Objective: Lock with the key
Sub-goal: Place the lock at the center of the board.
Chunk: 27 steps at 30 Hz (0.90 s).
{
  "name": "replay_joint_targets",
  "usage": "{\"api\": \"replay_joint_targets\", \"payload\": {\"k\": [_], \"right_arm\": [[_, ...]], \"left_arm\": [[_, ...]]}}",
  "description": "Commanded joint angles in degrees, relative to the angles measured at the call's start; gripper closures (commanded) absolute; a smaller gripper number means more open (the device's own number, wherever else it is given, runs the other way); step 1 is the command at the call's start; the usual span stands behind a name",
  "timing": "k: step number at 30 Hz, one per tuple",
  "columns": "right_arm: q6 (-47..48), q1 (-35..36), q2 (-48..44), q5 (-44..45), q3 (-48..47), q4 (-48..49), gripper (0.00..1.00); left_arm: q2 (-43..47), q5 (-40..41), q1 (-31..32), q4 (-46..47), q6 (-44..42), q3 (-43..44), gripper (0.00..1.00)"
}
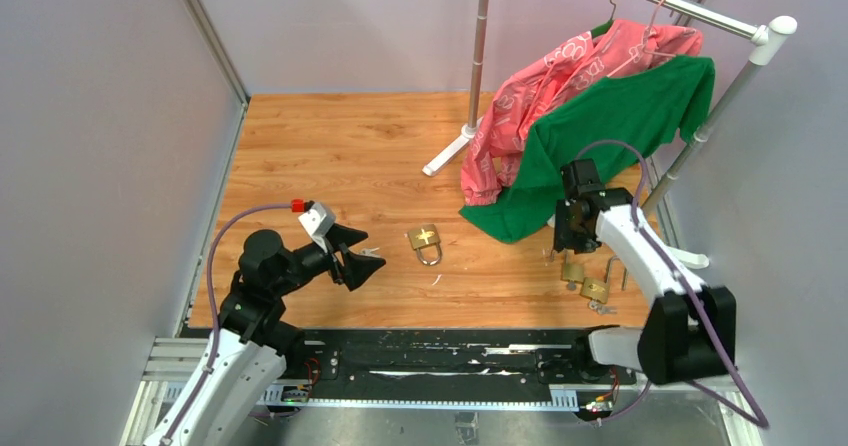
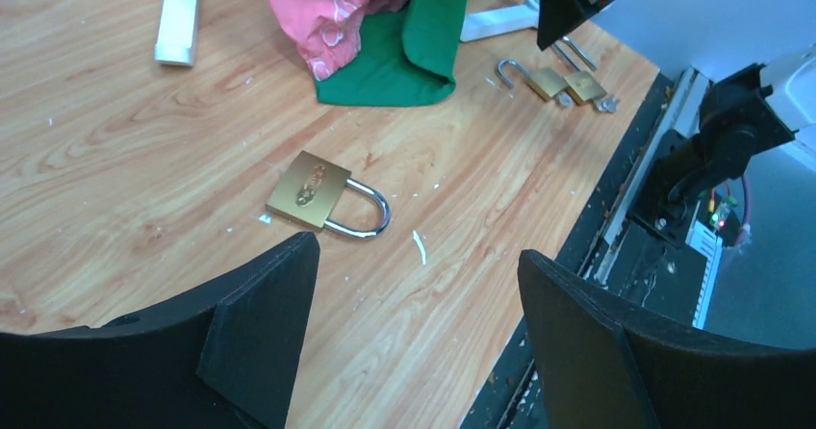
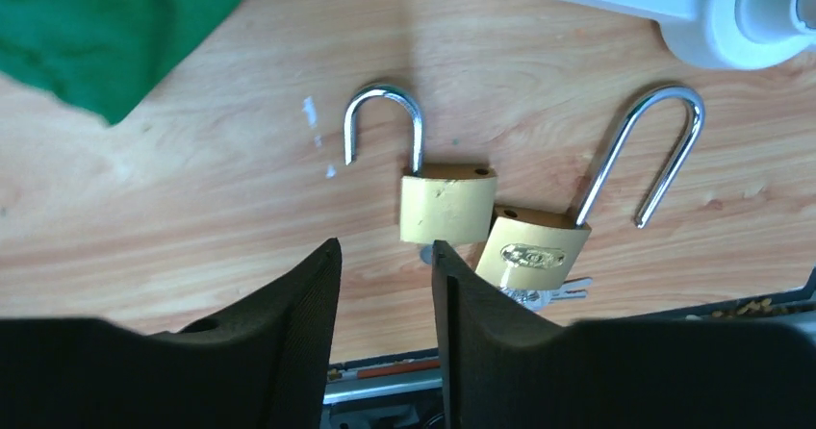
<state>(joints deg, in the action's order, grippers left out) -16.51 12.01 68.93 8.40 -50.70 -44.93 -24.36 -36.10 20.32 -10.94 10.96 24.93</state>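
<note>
Two brass padlocks with open shackles lie side by side on the wooden table at the right. The left open padlock (image 3: pixel 448 203) (image 1: pixel 573 271) has a key stub (image 3: pixel 424 253) under its body. The right open padlock (image 3: pixel 531 248) (image 1: pixel 595 289) has keys (image 3: pixel 553 292) at its base. My right gripper (image 3: pixel 383 251) (image 1: pixel 565 246) hovers just above and left of them, partly shut, nothing between its fingers. A third padlock (image 2: pixel 308 190) (image 1: pixel 425 243), shackle shut, lies mid-table. My left gripper (image 2: pixel 414 256) (image 1: pixel 355 261) stands wide open just left of it, empty.
A clothes rack stands at the back right, with a white base bar (image 1: pixel 447 154). A green shirt (image 1: pixel 600 136) and a pink garment (image 1: pixel 560 86) hang from it down to the table, close behind the right arm. Grey walls enclose both sides. A black rail (image 1: pixel 450 351) runs along the near edge.
</note>
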Motion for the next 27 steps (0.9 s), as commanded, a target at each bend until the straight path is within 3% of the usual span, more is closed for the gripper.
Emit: {"api": "replay_joint_targets", "payload": {"k": [1, 4, 6, 10, 14, 25, 27], "right_arm": [[2.1, -6.9, 9.3, -1.5, -3.3, -1.4, 0.64], [3.2, -10.1, 13.9, -4.8, -4.0, 0.5, 0.65], [3.9, -10.2, 16.3, -7.3, -4.8, 1.6, 0.59], [3.9, -10.2, 19.6, -5.3, -5.9, 1.7, 0.55], [4.4, -10.3, 22.9, -1.1, -6.6, 1.2, 0.58], [4.3, -9.6, 28.9, -6.5, -5.4, 5.3, 0.59], [3.8, -8.7, 28.8, -6.5, -4.6, 6.0, 0.7]], "left_arm": [[3.5, 3.1, -0.5, 6.6, 5.0, -2.6, 0.16], [5.5, 3.5, -1.1, 6.4, 4.4, -2.6, 0.16], [6.7, 3.9, -1.3, 6.3, 3.9, -2.9, 0.15], [7.9, 5.7, -1.6, 6.2, 3.3, -3.3, 0.14], [7.8, 5.3, -2.2, 8.1, 4.4, -4.0, 0.13], [4.9, 5.1, -4.1, 9.3, 5.0, -4.5, 0.12], [4.9, 4.9, -4.1, 9.4, 5.0, -4.5, 0.12]]}}
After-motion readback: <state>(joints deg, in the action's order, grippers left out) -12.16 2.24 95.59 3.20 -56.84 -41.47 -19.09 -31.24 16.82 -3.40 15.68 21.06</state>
